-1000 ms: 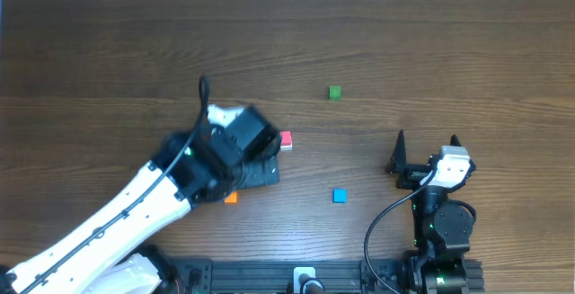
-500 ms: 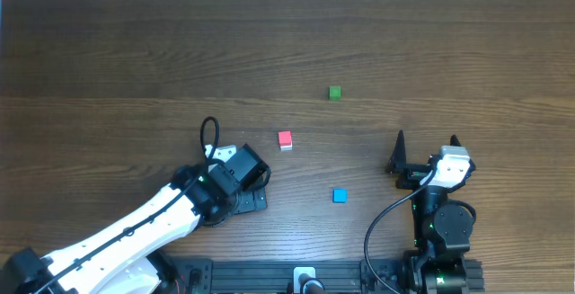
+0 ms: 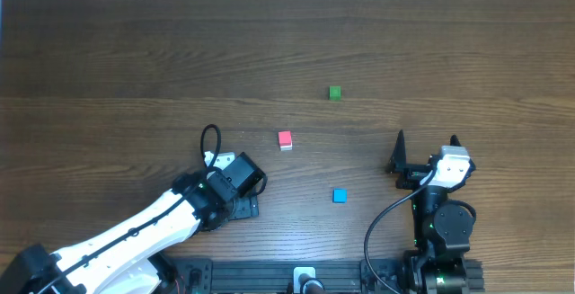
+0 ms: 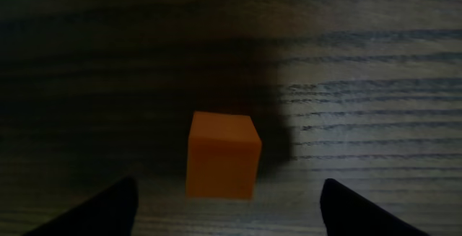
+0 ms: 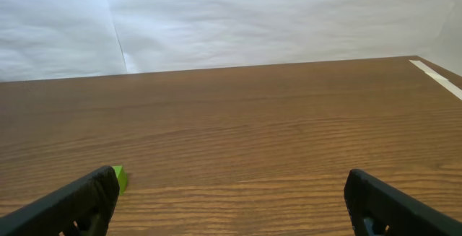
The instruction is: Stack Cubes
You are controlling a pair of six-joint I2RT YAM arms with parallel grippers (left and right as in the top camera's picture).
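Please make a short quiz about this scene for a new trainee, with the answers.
1. Short answer: is the red cube, blue cube or green cube stacked on another?
2. True or false: the left gripper is open, and the orange cube is not yet held.
3. Which shows in the right wrist view? A red cube, B green cube, C blue cube.
Key: 1 yes, the red cube; 2 true; 3 B.
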